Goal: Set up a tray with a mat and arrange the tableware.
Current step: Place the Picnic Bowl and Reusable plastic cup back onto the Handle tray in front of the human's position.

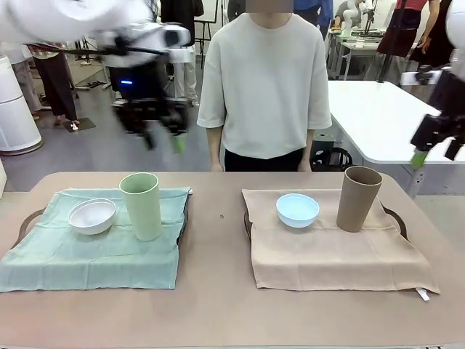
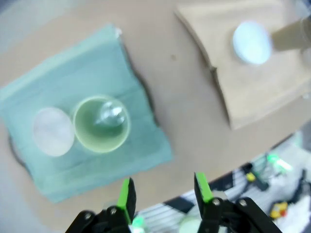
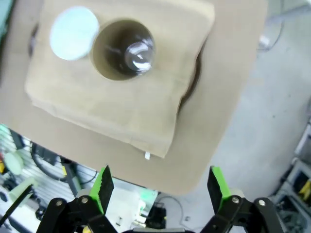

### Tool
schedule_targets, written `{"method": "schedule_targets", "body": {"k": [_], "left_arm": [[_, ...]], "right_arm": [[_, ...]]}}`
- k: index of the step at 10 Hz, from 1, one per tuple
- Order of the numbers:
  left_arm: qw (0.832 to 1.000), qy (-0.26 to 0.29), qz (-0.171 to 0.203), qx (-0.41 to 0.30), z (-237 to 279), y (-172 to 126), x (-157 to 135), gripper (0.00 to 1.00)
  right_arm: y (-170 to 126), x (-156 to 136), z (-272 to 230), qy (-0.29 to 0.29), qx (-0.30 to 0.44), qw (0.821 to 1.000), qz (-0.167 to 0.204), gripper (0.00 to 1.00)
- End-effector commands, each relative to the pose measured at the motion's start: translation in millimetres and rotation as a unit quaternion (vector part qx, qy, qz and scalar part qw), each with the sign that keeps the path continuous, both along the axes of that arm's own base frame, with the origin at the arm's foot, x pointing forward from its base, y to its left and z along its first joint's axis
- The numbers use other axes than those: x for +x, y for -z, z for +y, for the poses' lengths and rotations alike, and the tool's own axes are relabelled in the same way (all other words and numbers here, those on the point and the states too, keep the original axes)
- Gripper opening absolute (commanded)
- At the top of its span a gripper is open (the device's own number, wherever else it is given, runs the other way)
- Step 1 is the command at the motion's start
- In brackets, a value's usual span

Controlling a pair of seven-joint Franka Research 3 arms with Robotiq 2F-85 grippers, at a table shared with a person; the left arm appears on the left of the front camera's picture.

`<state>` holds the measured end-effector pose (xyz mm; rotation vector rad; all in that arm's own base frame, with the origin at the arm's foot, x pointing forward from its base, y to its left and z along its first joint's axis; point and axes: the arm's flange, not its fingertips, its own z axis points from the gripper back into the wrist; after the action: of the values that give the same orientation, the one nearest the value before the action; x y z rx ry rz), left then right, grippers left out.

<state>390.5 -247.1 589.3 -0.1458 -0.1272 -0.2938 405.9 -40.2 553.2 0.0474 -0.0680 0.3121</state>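
Green mat (image 1: 87, 243): pale green cloth spread over the left tray (image 1: 27, 218), whose dark rim and handle peek out at the cloth's edges; front edge hangs onto the table (image 1: 218, 305).
White bowl (image 1: 92, 215): sits on the green mat, toward its back left, just beside the green cup and to that cup's left in the front view.
Green cup (image 1: 141, 206): stands upright on the green mat, mouth up; the left wrist view looks straight down into it.
Tan mat (image 1: 334, 254): beige cloth draped over the right tray (image 1: 396, 218); a small white tag shows at its front right corner.
Blue bowl (image 1: 297, 209): rests on the tan mat near its back edge, left of the brown cup, close to it but apart.
Brown cup (image 1: 358, 198): stands upright at the back right of the tan mat; the right wrist view looks down its open mouth.
Left gripper (image 1: 160, 138): blurred in the front view, hanging in the air above and behind the green mat, well clear of the cup; its own wrist view shows the green pads (image 2: 127, 196) parted with nothing between them.
Right gripper (image 1: 434, 151): up in the air at the far right, beyond the table's right edge, well apart from the brown cup; jaws spread wide and empty, green pads (image 3: 103, 187) far apart in its wrist view.
Person (image 1: 265, 87): stands at the far side of the table in a pale shirt, between the two trays.
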Motion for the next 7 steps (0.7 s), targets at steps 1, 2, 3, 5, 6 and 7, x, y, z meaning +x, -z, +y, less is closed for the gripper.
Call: {"method": "schedule_targets", "body": {"k": [1,2,3,5,6,7], "left_arm": [[0.999,0.005,0.009,0.044,57,1,-12,0.65],[0.999,-0.018,0.014,0.042,86,1,-11,0.65],[0.998,-0.044,0.016,0.038,109,3,-13,0.65],[0.999,-0.028,0.024,0.035,101,-2,-13,0.65],[0.999,-0.028,0.024,0.035,101,-2,-13,0.65],[0.999,-0.028,0.024,0.035,101,-2,-13,0.65]], "right_arm": [[-4,-12,-25,0.043,0.031,0.999,-0.001,1.00],[-6,-19,-42,0.058,0.048,0.997,-0.003,1.00],[-6,-24,-55,0.068,0.058,0.996,-0.003,1.00],[-6,-18,-56,0.062,0.033,0.998,0.001,1.00],[-6,-18,-56,0.062,0.033,0.998,0.001,1.00],[-6,-18,-56,0.062,0.033,0.998,0.001,1.00]]}}
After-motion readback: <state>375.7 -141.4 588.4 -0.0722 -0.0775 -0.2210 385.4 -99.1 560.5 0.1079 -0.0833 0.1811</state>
